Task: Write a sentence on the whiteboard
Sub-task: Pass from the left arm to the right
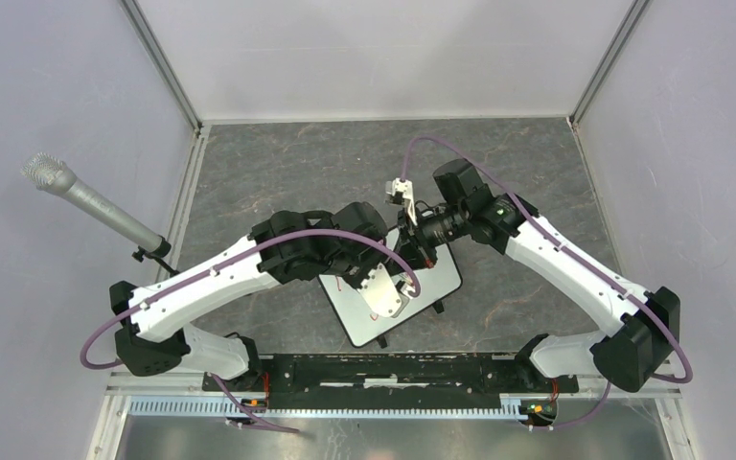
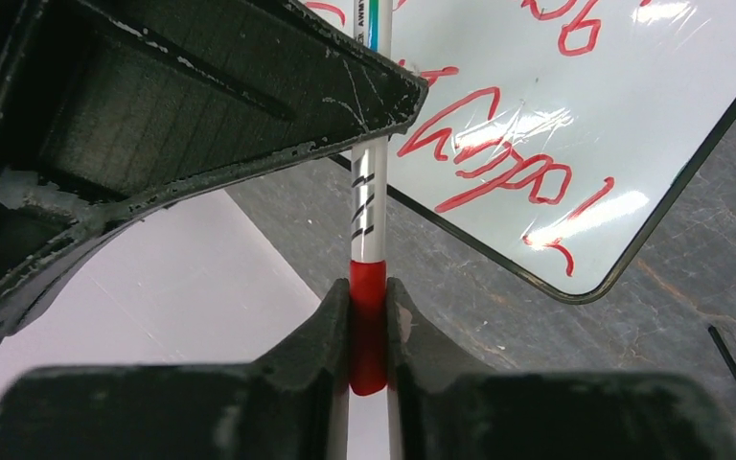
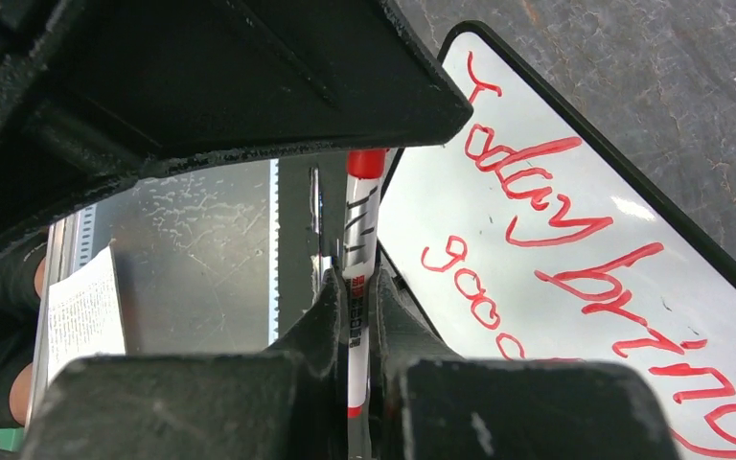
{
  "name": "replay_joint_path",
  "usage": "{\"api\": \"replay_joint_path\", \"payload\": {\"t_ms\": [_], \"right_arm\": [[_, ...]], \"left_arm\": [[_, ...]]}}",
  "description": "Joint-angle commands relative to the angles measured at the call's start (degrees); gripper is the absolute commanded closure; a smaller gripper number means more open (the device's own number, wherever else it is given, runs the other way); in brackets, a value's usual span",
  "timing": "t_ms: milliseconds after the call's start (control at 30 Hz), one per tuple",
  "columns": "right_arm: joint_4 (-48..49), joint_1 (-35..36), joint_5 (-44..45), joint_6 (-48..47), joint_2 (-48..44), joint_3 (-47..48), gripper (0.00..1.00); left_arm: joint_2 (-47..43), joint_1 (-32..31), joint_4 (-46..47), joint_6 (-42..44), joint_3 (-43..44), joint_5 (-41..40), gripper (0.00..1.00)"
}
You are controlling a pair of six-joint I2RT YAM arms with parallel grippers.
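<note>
Grey stone-look table [image 1: 278, 163], pale walls [image 1: 374, 57], whiteboard [image 1: 441, 278], left gripper [image 2: 368, 302] and right gripper [image 3: 355, 292] pinching one marker [image 2: 368, 182]

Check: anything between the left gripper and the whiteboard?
Yes. The left gripper clamps the marker by its red end; the right gripper grips the same marker further along, its fingers sitting between the left gripper and the whiteboard. Nothing else visible.

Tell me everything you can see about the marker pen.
The marker pen is slim and looks plastic: a white barrel with black markings and a red end. The left gripper is shut on the red end, the right gripper on the barrel, holding it in the air near the whiteboard's edge.
</note>
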Motion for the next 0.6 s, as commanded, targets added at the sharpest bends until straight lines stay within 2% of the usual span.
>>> {"api": "replay_joint_path", "payload": {"t_ms": [0, 33, 100, 200, 267, 400, 567], "right_arm": [[1.01, -0.39, -2.0, -0.18, -0.42, 1.43, 1.0], [0.88, -0.83, -2.09, -0.3, -0.5, 1.89, 1.0], [0.5, -2.46, -2.09, -0.66, -0.59, 2.81, 1.0], [-0.23, -6.76, -3.11, -1.15, -0.65, 4.24, 1.0], [-1.08, -9.57, -3.08, -2.43, -0.83, 5.18, 1.0], [-3.91, -16.15, -1.13, -6.77, -1.0, 7.46, 1.0], [-6.41, -27.35, -0.13, -10.65, -0.15, 8.65, 1.0]], "left_arm": [[0.09, -0.15, 3.59, -3.11, 0.78, -1.77, 0.73], [0.05, -0.11, 3.65, -3.81, 0.94, -1.86, 0.66], [0.03, -0.12, 4.01, -6.0, 1.4, -2.3, 0.44], [0.61, 0.07, 4.43, -10.25, 3.02, -2.09, 0.22], [1.05, 0.52, 4.67, -13.67, 4.68, -0.76, 0.02], [3.74, 4.91, 4.95, -24.51, 11.2, 5.06, 0.0], [10.95, 18.73, 2.92, -41.13, 24.46, 17.86, 0.0]]}}
